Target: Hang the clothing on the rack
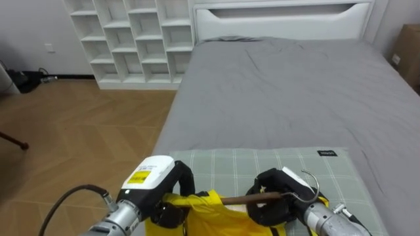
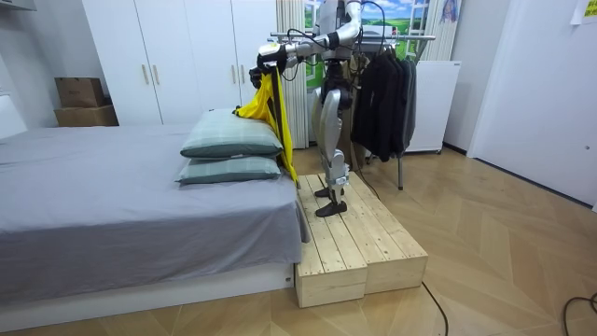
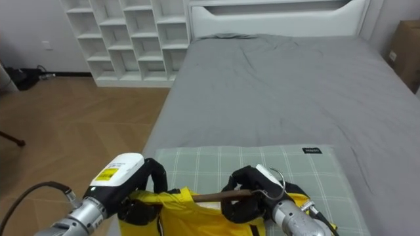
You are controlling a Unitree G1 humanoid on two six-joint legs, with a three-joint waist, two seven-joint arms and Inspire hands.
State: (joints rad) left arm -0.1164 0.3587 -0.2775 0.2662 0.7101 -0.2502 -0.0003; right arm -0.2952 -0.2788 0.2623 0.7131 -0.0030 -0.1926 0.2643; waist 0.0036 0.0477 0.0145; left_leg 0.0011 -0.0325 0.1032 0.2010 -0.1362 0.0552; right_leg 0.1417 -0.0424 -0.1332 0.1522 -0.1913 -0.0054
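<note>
While left hand (image 1: 176, 195) and right hand (image 1: 272, 195) are curling fingers round hanger (image 1: 237, 198) | yellow garment (image 1: 203, 217) is hanging limp (likely light, slippy) | grip stiff bar.

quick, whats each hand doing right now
Left hand: closed on the yellow garment over the hanger end.
Right hand: closed on the hanger.

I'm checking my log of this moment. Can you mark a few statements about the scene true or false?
1. Both the left hand and the right hand hold the hanger with the yellow garment. True.
2. Dark clothes hang on the rack. True.
3. The garment already hangs on the rack. False: the hands hold it near the pillows.
4. The robot stands on a rug. False: it stands on a wooden platform beside the bed.
</note>
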